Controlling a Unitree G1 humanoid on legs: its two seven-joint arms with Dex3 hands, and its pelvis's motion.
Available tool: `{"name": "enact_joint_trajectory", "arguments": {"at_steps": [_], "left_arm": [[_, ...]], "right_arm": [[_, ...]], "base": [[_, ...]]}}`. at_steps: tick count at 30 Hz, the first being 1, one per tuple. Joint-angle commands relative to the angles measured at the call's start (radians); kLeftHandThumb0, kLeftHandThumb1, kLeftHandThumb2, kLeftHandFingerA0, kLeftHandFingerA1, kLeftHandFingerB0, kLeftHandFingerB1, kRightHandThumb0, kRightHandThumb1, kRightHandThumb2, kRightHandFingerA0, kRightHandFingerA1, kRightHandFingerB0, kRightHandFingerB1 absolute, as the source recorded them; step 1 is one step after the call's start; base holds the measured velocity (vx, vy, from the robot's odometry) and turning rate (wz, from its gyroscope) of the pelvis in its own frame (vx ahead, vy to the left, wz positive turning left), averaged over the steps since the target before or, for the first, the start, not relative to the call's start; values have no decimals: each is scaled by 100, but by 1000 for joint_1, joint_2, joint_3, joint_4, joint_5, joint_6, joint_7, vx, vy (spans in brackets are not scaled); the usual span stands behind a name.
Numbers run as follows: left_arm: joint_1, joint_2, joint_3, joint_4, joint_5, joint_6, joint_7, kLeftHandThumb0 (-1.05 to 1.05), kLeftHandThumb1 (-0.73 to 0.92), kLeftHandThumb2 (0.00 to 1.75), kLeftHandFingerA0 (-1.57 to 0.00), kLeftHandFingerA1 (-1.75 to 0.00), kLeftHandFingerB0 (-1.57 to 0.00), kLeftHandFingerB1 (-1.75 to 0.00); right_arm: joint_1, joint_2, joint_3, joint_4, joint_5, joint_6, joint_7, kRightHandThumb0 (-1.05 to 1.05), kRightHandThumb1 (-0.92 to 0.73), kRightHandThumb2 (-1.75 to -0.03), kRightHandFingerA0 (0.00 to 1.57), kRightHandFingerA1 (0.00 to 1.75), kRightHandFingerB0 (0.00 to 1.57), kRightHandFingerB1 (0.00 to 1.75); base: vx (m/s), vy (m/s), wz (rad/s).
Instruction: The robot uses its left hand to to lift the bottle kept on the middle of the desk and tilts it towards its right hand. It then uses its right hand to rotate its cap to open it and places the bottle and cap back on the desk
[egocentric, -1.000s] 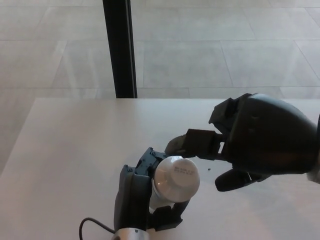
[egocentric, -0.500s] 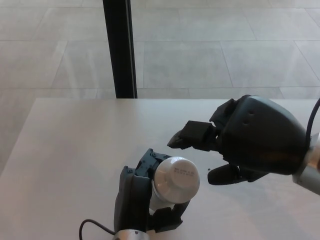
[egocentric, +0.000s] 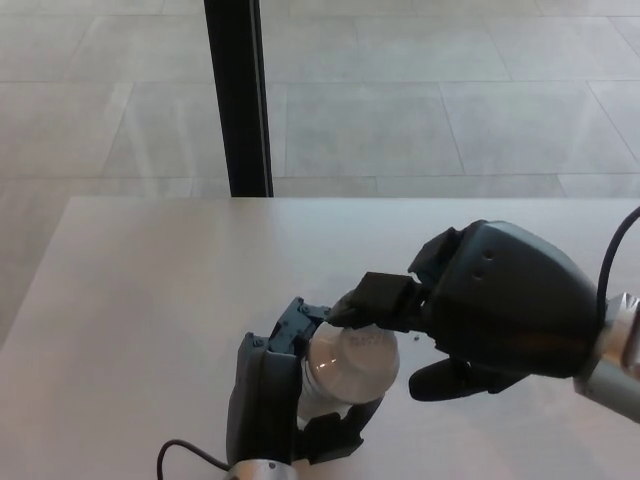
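Observation:
My left hand (egocentric: 268, 395) is shut around the bottle, holding it near the desk's front edge with its top pointing up at the camera. The bottle's white round cap (egocentric: 352, 366) faces me; the body below it is mostly hidden by my fingers. My right hand (egocentric: 480, 310) hovers at the right, fingers apart, with one fingertip (egocentric: 362, 301) reaching over the cap's upper edge and the thumb (egocentric: 440, 378) just right of the cap. Whether the fingertip touches the cap is unclear.
The white desk (egocentric: 150, 300) spreads to the left and back. A black vertical post (egocentric: 238, 100) stands behind its far edge against a tiled floor. A black cable (egocentric: 190, 455) loops by my left wrist, another cable (egocentric: 615, 255) by the right.
My right hand has dropped and shifted left, bringing its fingertip from above the cap onto the cap's upper rim. The left hand and bottle have stayed in place.

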Motion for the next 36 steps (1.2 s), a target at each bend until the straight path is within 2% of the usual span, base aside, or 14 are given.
{"name": "enact_joint_trajectory", "arguments": {"at_steps": [1,3,4,6,8,9,11,12,14,16,25,29,30,36], "left_arm": [[37,-29,3,45,9,32,19,-6,92,69,-78,-149,-62,-99],[32,-21,-2,56,16,25,21,-8,92,66,-80,-166,-63,-127],[32,-21,-2,54,15,32,19,-7,90,74,-77,-175,-63,-139],[29,-20,2,50,4,46,4,-3,87,81,-80,-175,-62,-162],[32,-24,6,42,-3,56,-1,1,83,86,-81,-175,-59,-163],[35,-24,9,40,-11,50,-5,5,80,101,-108,-175,-75,-141],[37,-20,9,26,-9,81,-19,17,73,121,-77,-175,-59,-164],[37,-20,8,24,-7,86,-19,18,73,125,-74,-175,-59,-164],[38,-15,7,22,-4,89,-23,17,74,123,-74,-175,-59,-164],[44,-14,5,14,-4,94,-28,17,79,119,-92,-175,-71,-149],[51,-16,0,9,5,95,-23,17,76,118,-73,-175,-58,-163],[48,-24,1,18,3,98,-18,15,78,120,-94,-175,-72,-147],[48,-26,1,19,2,99,-18,17,75,122,-73,-175,-59,-163],[47,-19,2,24,-7,81,-27,14,78,115,-95,-175,-71,-147]], "right_arm": [[26,32,-2,-41,8,50,-10,-62,-48,-96,124,141,44,67],[42,55,-11,-73,-11,95,-2,-65,-49,-96,125,144,43,67],[48,58,-14,-77,-15,99,-6,-68,-61,-65,89,174,45,62],[76,73,-27,-95,-23,131,-10,-62,-45,-93,125,143,47,69],[95,82,-37,-102,-28,149,-19,-68,-60,-58,90,175,46,62],[108,86,-48,-107,-33,167,-21,-65,-46,-93,127,146,46,68],[133,85,-80,-103,-31,183,-42,-71,-57,-66,100,144,45,66],[138,86,-86,-104,-29,189,-39,-70,-49,-88,105,132,45,68],[152,95,-111,-107,-28,218,-46,-67,-63,-59,101,148,51,62],[169,105,-139,-107,-23,250,-54,-68,-48,-88,110,128,49,65],[228,150,-205,-141,-27,378,-50,-70,-48,-85,105,132,47,57],[260,207,-189,-185,-31,430,-54,-71,-55,-64,103,140,49,49],[265,217,-184,-192,-31,434,-56,-67,-60,-60,101,141,50,48],[311,280,-129,-248,-46,494,-36,-71,-61,-59,103,139,45,48]], "base": [[0,0,0],[0,0,0],[0,0,0],[0,0,0],[0,0,0],[0,0,0],[0,0,0],[0,0,0],[0,0,0],[0,0,0],[0,0,0],[0,0,0],[0,0,0],[0,0,0]]}}
